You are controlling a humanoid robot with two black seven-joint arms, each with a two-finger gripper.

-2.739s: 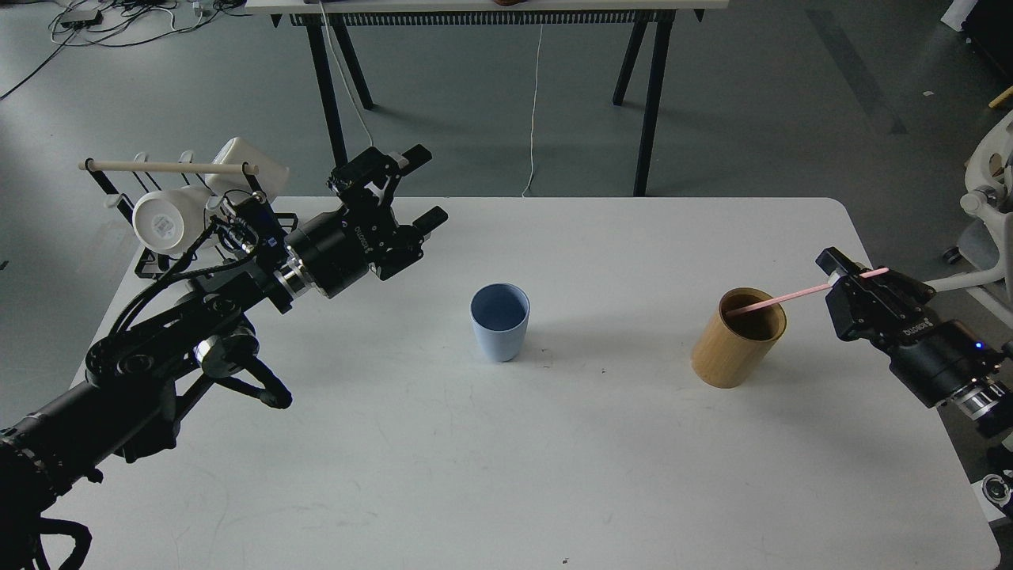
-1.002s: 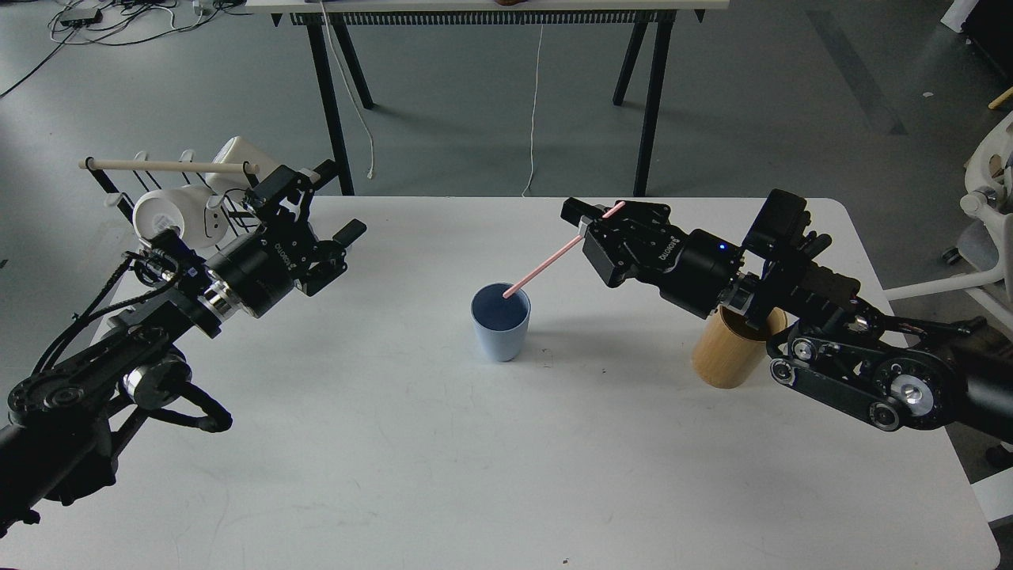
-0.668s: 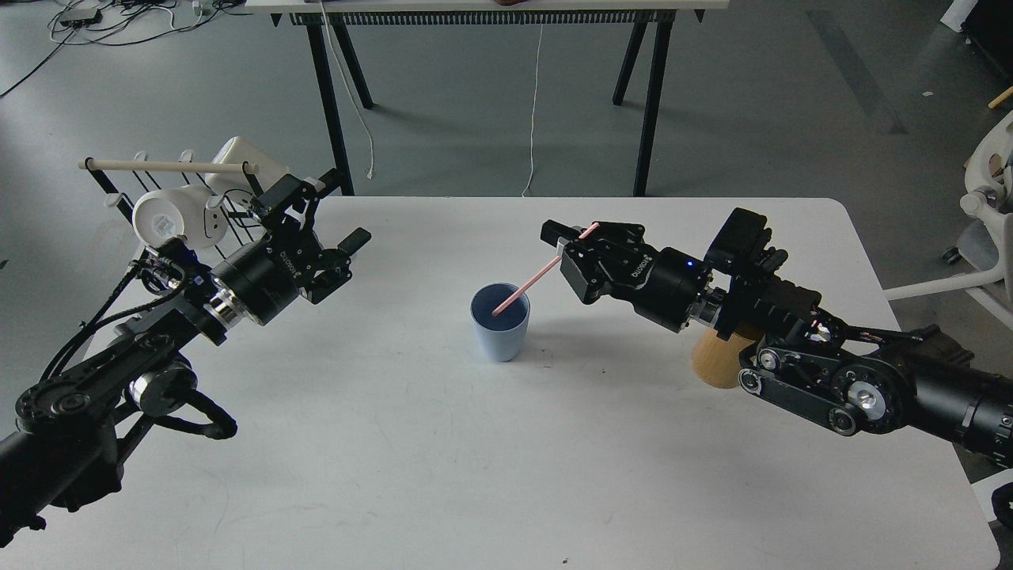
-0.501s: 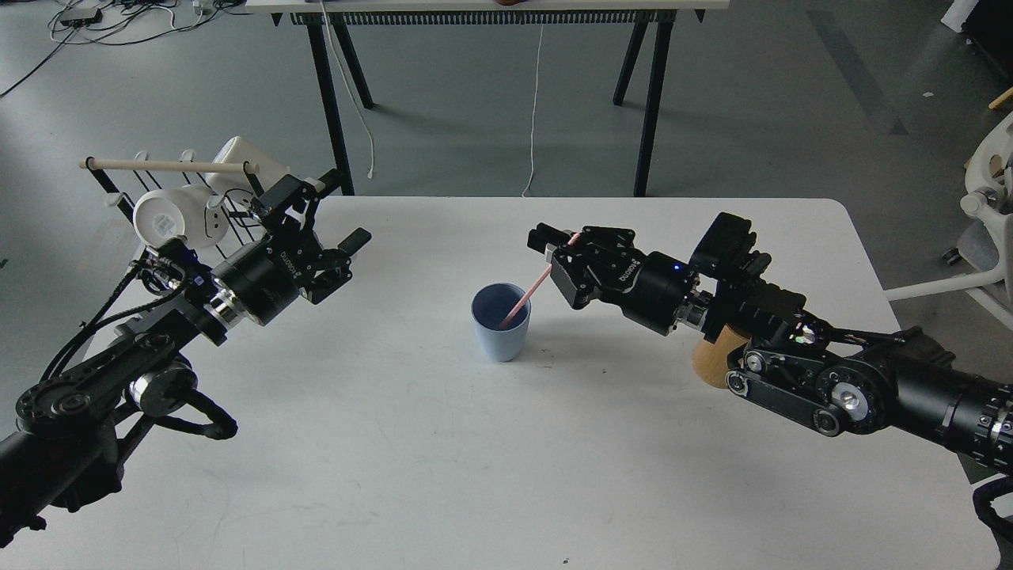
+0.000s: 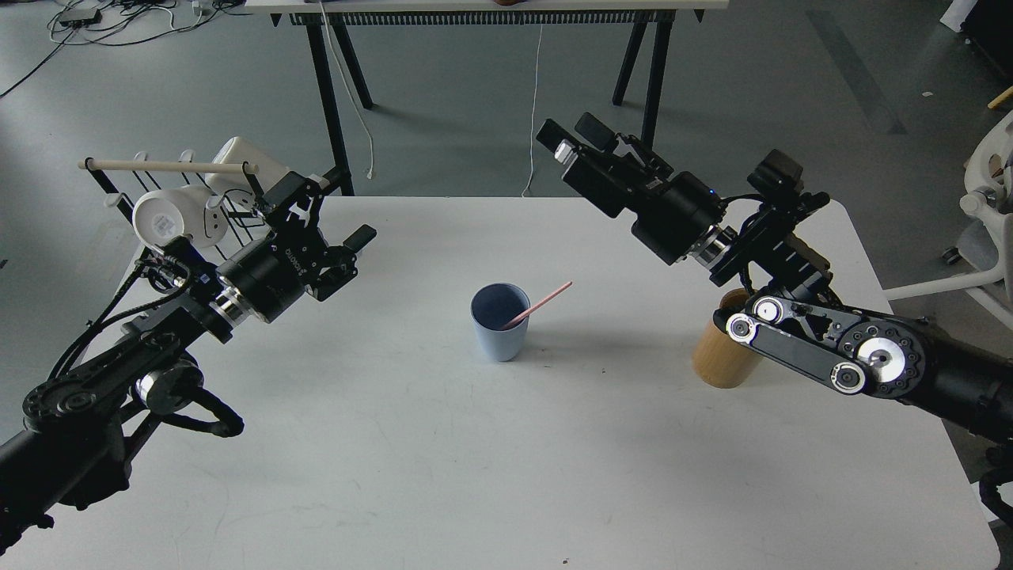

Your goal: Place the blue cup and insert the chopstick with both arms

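The blue cup [image 5: 499, 324] stands upright in the middle of the white table [image 5: 506, 475]. The pink chopstick [image 5: 546, 299] leans in it, its upper end sticking out over the right rim. My right gripper [image 5: 571, 139] is open and empty, raised above the table's far edge, up and to the right of the cup. My left gripper [image 5: 332, 215] is open and empty, well left of the cup, near the mug rack.
A tan wooden cylinder [image 5: 718, 360] stands right of the cup, partly behind my right arm. A black rack [image 5: 170, 168] with a wooden dowel and white mugs [image 5: 168, 218] sits at the table's far left corner. A dark-legged table stands behind.
My right gripper lowered the chopstick into the cup, let it go and rose up and back. The chopstick now leans in the cup. The left gripper moved a little to the left.
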